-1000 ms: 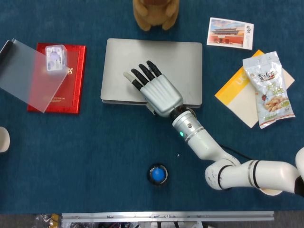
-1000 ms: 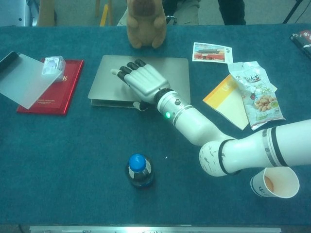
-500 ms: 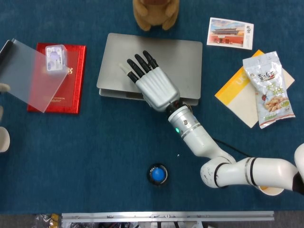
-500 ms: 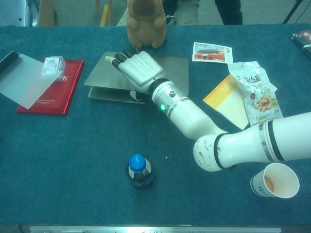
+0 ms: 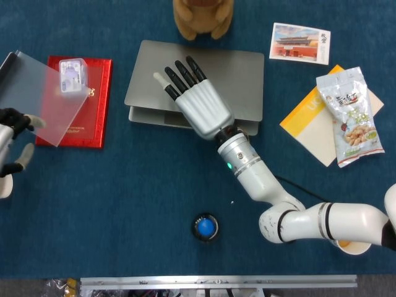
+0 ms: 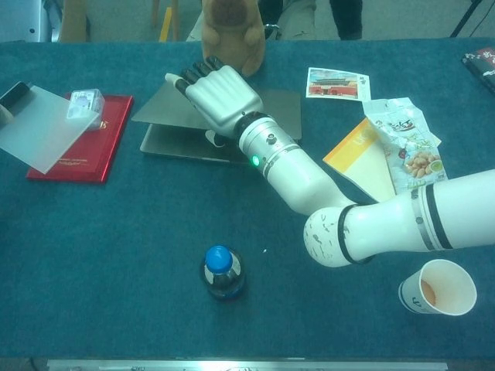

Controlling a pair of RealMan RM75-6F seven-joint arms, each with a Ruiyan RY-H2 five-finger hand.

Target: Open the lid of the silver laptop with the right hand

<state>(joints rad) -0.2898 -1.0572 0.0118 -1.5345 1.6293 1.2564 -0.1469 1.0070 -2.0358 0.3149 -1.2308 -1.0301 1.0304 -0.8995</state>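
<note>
The right hand (image 5: 197, 102) grips the front edge of the laptop lid (image 5: 235, 74), its dark fingertips (image 5: 179, 73) laid flat on top and pointing toward the plush toy (image 5: 203, 17) beyond it. The lid is raised a little off the laptop base (image 6: 182, 145), leaving a narrow gap at the front. Well off to that hand's left, past the red book (image 5: 93, 105) and the clear plastic sheet (image 5: 37, 99), the left hand (image 5: 13, 142) shows at the frame edge, fingers apart, grasping nothing. A blue-capped bottle (image 5: 205, 228) stands nearer the robot than the right wrist.
</note>
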